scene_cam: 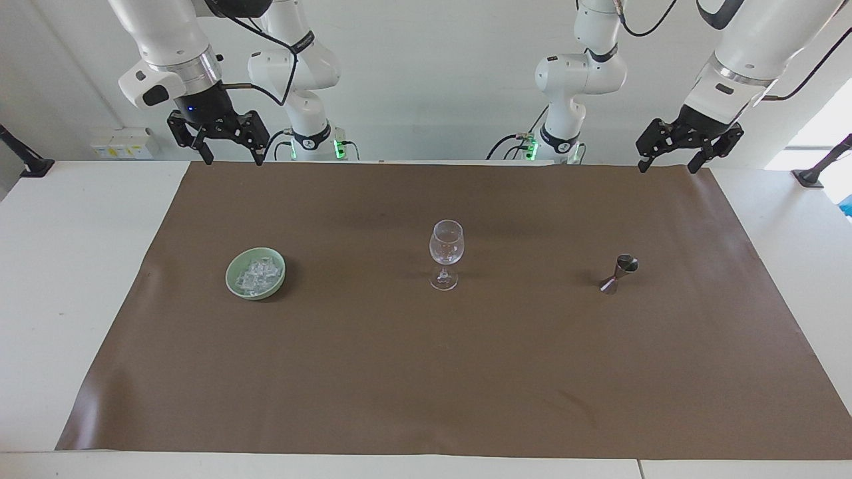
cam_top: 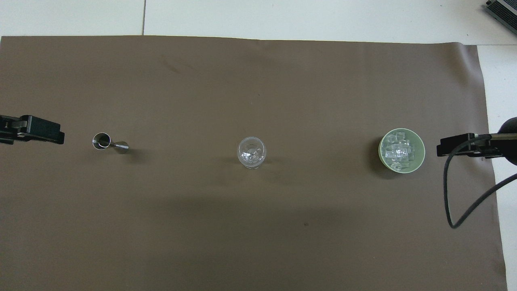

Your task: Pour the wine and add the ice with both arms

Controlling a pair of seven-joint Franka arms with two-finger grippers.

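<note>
An empty clear wine glass [scene_cam: 446,249] stands upright in the middle of the brown mat; it also shows in the overhead view [cam_top: 251,152]. The ice [scene_cam: 256,273] is heaped in a pale green bowl [scene_cam: 232,279] toward the right arm's end, and shows in the overhead view [cam_top: 398,151]. A small steel jigger [scene_cam: 619,273] stands toward the left arm's end, and shows in the overhead view [cam_top: 106,142]. My right gripper [scene_cam: 233,159] hangs open and empty, high over the mat's end near the bowl. My left gripper [scene_cam: 667,167] hangs open and empty over the mat at its own end.
The brown mat [scene_cam: 426,372] covers most of the white table [scene_cam: 66,266]. A black cable [cam_top: 448,194] loops down from the right arm over the mat's end near the bowl. A dark device [cam_top: 503,10] lies at the table's corner.
</note>
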